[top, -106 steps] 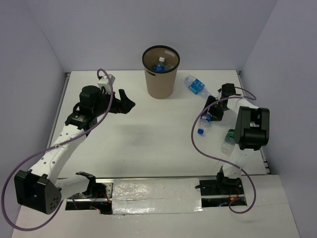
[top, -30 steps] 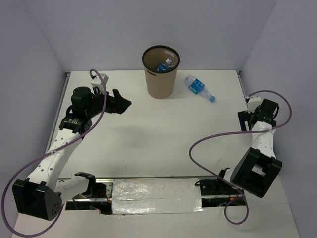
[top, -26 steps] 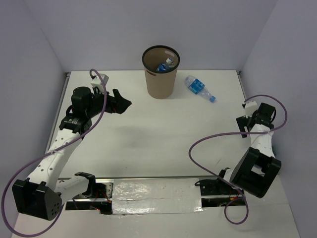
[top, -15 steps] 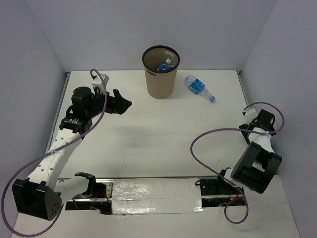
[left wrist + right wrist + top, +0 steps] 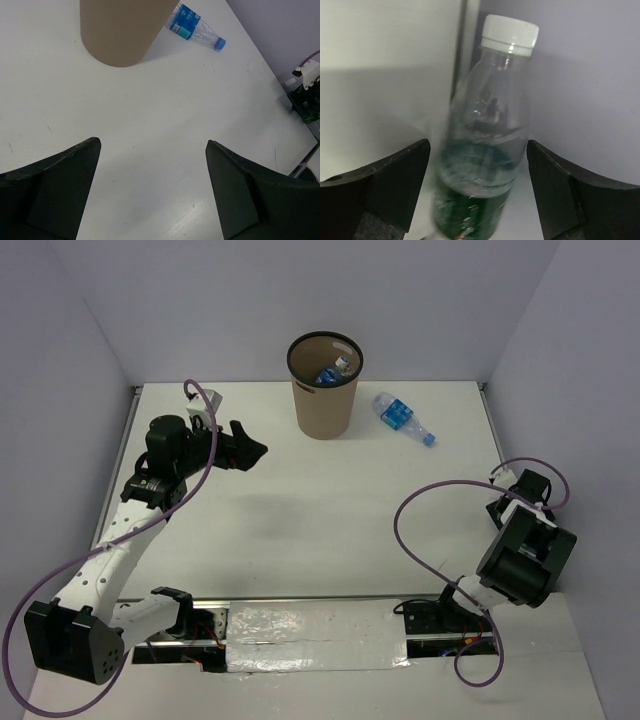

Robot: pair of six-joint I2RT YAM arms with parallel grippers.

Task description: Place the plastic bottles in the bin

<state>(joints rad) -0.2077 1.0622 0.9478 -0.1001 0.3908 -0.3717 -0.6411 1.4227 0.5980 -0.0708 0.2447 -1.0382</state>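
Our right hand (image 5: pixel 477 145) is released, its fingers (image 5: pixel 385 190) spread to either side of the green-label bottle (image 5: pixel 487 145). A sliver of gap shows beside the left finger; on the right we cannot tell whether finger and bottle touch. The bottle's long axis runs straight out ahead of the hand, with the white cap (image 5: pixel 510 33) at the far end, pointing away from the palm. Its near part is blurred.

Our left hand (image 5: pixel 153 142) hangs wide open over the table (image 5: pixel 150 100). Ahead of it to the left stands the bin (image 5: pixel 120 30). Farther ahead to the right a blue-label bottle (image 5: pixel 192 31) lies on its side, just beside the bin, its blue cap (image 5: pixel 220 44) pointing right — away from the bin. A third bottle (image 5: pixel 331 373) lies inside the bin.
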